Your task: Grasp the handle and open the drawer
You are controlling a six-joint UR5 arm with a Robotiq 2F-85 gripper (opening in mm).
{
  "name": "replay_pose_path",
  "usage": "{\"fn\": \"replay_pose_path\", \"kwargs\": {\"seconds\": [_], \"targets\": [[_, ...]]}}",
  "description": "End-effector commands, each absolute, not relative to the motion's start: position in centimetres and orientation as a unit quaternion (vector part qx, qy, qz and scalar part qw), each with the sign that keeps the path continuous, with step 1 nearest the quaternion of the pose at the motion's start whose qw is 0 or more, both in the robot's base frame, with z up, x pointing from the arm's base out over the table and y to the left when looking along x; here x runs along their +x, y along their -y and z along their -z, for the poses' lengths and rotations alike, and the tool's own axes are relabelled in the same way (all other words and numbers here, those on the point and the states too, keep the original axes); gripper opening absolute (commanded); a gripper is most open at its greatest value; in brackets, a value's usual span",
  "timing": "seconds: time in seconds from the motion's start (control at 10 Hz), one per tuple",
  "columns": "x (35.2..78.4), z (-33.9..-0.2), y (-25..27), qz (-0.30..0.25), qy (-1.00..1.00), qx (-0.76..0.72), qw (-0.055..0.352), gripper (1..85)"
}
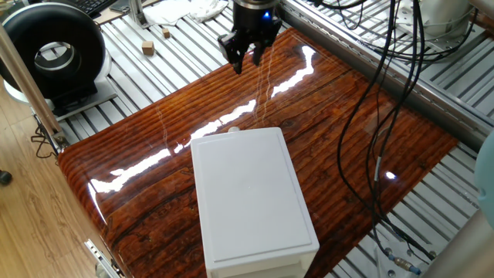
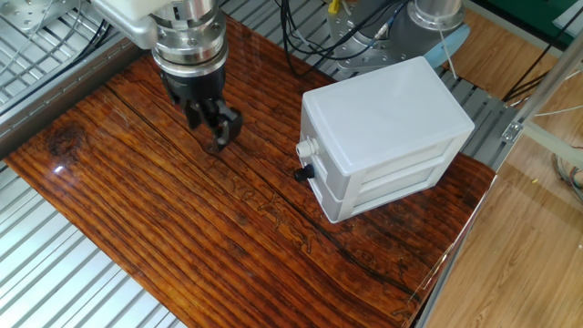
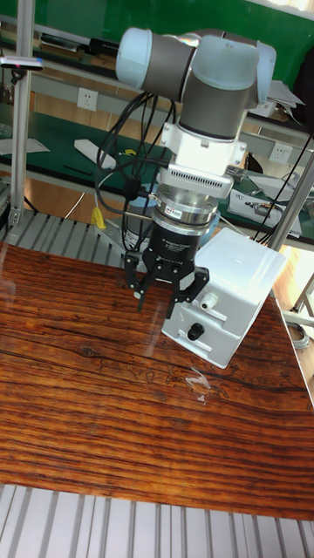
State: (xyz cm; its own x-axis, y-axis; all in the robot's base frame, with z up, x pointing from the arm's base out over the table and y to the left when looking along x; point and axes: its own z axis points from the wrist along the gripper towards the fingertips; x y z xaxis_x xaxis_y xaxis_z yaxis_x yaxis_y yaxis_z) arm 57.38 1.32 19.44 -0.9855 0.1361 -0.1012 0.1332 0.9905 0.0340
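Observation:
The white box [image 1: 251, 201] stands on the glossy wooden board, its drawer [image 2: 393, 166] pushed in flush. The handle [image 2: 307, 148] is a small off-white nub on the box's end face. It also shows as the handle [image 3: 209, 301] in the tall view and peeks over the box's far edge as the handle [image 1: 233, 130]. My gripper [image 2: 211, 123] hangs partly closed over bare wood, well clear of the handle on the side the end face looks toward. Nothing is between its fingers [image 3: 139, 295]. From the first fixed view the gripper [image 1: 245, 57] is at the board's far edge.
A black knob [image 2: 302, 171] sits below the handle on the same face. A black round device [image 1: 50, 54] stands at the left, a small wooden block [image 1: 147, 48] lies on the slatted frame, and black cables [image 1: 378, 93] hang at the right.

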Motion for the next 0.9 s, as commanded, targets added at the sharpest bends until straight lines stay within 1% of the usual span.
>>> {"fn": "replay_pose_path", "kwargs": {"seconds": [0.0, 0.1, 0.2, 0.3, 0.4, 0.5, 0.6, 0.7, 0.8], "targets": [[58.4, -19.8, -1.5, -0.012, -0.994, 0.086, 0.066, 2.0], [58.2, -19.7, -1.9, -0.021, -0.991, 0.114, 0.062, 2.0], [57.9, -19.7, -3.3, -0.046, -0.984, 0.165, 0.053, 2.0], [58.5, -19.9, -5.2, -0.078, -0.974, 0.202, 0.063, 2.0], [57.3, -20.0, -7.2, -0.097, -0.97, 0.219, 0.043, 2.0], [55.6, -20.4, -9.2, -0.113, -0.967, 0.227, 0.011, 2.0], [54.6, -20.0, -8.4, -0.083, -0.972, 0.218, -0.003, 2.0], [54.3, -19.8, -6.7, -0.047, -0.98, 0.193, 0.004, 2.0], [54.5, -19.9, -6.8, -0.049, -0.981, 0.19, 0.011, 2.0]]}}
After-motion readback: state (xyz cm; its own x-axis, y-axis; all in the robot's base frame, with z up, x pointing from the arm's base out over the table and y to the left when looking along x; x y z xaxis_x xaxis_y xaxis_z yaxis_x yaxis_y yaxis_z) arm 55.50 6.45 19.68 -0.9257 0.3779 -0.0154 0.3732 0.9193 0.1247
